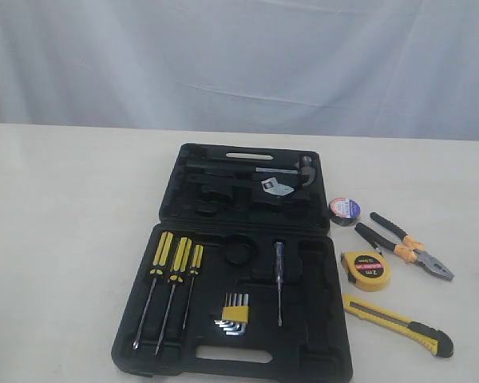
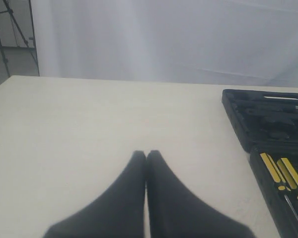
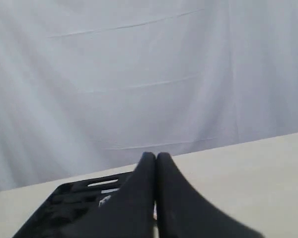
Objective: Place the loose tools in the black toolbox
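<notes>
From my left gripper (image 2: 146, 153), the open black plastic toolbox (image 2: 268, 124) ahead and to one side runs off the frame edge, cutting its yellow-black screwdrivers (image 2: 283, 173) short. The dark fingers of my right gripper (image 3: 156, 156) hide much of the toolbox beyond them. The round yellow tape measure (image 1: 365, 269) carries label print too small for me to read.
</notes>
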Controlling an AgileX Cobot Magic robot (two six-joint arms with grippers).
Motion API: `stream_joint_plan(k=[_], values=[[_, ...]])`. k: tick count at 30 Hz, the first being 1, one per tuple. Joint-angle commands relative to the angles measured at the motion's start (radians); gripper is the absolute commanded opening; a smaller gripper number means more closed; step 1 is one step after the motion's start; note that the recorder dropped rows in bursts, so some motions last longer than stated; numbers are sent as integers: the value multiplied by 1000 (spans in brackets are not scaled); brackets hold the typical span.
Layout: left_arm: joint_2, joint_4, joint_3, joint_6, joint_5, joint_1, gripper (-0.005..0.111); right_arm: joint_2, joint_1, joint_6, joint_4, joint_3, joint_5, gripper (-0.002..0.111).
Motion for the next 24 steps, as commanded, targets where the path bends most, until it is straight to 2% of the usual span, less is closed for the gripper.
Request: stream_joint_plan(k=[1, 5, 9, 12, 16, 17, 21, 24], values=[[-3, -7, 2, -1, -1, -2, 0, -7, 4, 150, 30, 1, -13, -1], [-3, -7, 2, -1, -1, -2, 0, -7, 4, 195, 36, 1, -16, -1], [-3, -7, 2, -1, -1, -2, 0, 50, 4, 117, 36, -175, 228, -1], [-3, -7, 2, -1, -1, -2, 0, 280, 4, -37, 41, -465, 510, -1], [-3, -7, 2, -1, -1, -2, 0, 517, 4, -192, 48, -721, 780, -1], [-3, -7, 2, -1, -1, -2, 0, 648, 11, -229, 48, -858, 948, -1], [-3, -7, 2, -1, -1, -2, 0, 933, 101, -281, 36, -1110, 1200, -1], [-3, -7, 2, -1, -1, -2, 0, 1103, 196, -337, -94, -1208, 1232, -1]])
